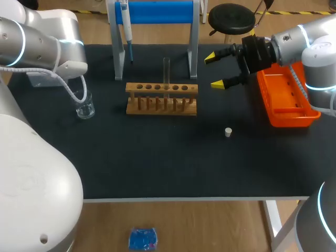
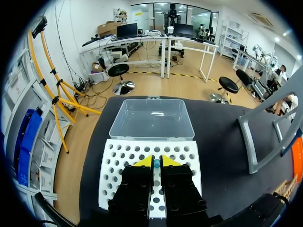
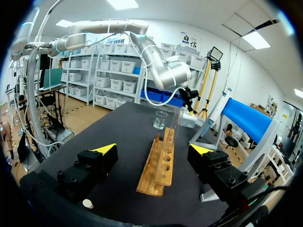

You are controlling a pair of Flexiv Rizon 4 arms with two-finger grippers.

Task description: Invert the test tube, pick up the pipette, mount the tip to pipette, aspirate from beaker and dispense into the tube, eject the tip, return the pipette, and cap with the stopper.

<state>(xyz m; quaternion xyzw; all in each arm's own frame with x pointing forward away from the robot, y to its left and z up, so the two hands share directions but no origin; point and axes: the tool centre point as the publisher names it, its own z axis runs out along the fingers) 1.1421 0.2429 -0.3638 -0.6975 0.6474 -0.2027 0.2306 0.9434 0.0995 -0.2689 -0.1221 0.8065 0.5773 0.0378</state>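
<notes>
Black tabletop [image 1: 157, 157] with wooden rack [image 1: 161, 98], beaker [image 1: 84, 107], white stopper [image 1: 228, 132]

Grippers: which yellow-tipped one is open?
The right gripper, fingertips spread wide beside the orange plastic tray; the left gripper sits closed over the white perforated tip rack.

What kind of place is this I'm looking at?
Probably a lab bench set up for robot liquid handling: a wooden test tube rack, a glass beaker and a pipette hanging on its stand.
</notes>
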